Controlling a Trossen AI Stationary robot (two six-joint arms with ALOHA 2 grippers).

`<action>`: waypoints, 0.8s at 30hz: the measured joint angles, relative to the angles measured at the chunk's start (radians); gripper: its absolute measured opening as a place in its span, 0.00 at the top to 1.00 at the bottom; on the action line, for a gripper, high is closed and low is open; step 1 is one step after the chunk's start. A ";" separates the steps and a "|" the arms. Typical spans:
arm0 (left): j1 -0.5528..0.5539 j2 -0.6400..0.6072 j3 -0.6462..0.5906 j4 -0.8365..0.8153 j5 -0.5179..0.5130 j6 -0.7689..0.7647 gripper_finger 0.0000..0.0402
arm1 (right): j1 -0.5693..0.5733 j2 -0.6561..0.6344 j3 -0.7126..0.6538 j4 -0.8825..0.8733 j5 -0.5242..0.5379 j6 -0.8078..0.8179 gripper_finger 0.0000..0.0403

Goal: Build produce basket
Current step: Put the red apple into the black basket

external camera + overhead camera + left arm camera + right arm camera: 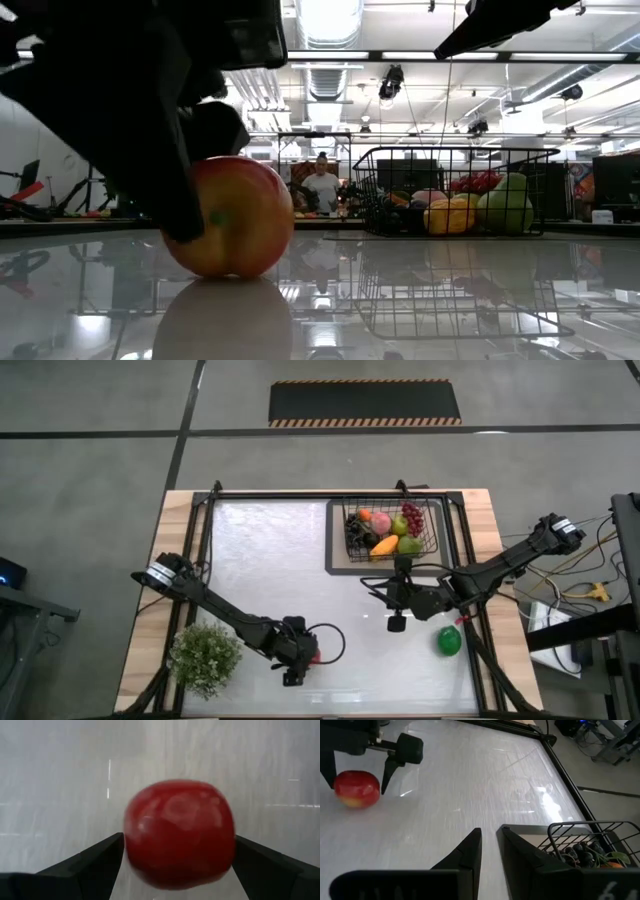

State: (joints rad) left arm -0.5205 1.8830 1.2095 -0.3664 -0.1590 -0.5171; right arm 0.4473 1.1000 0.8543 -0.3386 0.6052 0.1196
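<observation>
A red apple (pixel 314 657) sits on the table near the near edge, its side on the white top (pixel 235 215). My left gripper (pixel 297 662) is down at it, one finger on each side (pixel 179 840), as the right wrist view also shows (pixel 356 772). The black wire basket (pixel 392 530) stands at the far right and holds peach, mango, green fruit and grapes (pixel 455 195). My right gripper (pixel 397 623) hovers in front of the basket, shut and empty (pixel 491 832). A round green fruit (pixel 449 641) lies on the table to its right. My left gripper is open, with the red apple between its two fingers, one finger (pixel 107 852) on one flank and the other (pixel 250 852) on the opposite flank, at about mid-height (pixel 131 837). The fingers slant down from the table's left side. The apple lies on its side on the table.
A bushy potted plant (pixel 205 657) stands at the near left corner, beside the left arm. The basket rests on a tan mat (pixel 337 565). Open white tabletop lies between the apple and the basket. A person (pixel 322 185) stands in the room beyond the table.
</observation>
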 joint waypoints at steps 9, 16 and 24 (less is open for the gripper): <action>0.002 -0.006 -0.001 0.008 -0.034 0.026 0.34 | 0.000 0.000 0.000 0.000 0.000 0.000 0.85; 0.006 -0.036 -0.004 0.007 -0.115 0.113 0.43 | 0.000 0.000 -0.037 0.046 -0.001 -0.047 0.85; 0.064 -0.156 -0.043 0.035 -0.204 0.252 0.42 | 0.000 0.000 -0.138 0.328 -0.011 -0.281 0.86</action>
State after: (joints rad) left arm -0.4568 1.7272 1.1663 -0.3311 -0.3629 -0.2647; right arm 0.4473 1.1000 0.7162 -0.0111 0.5945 -0.1614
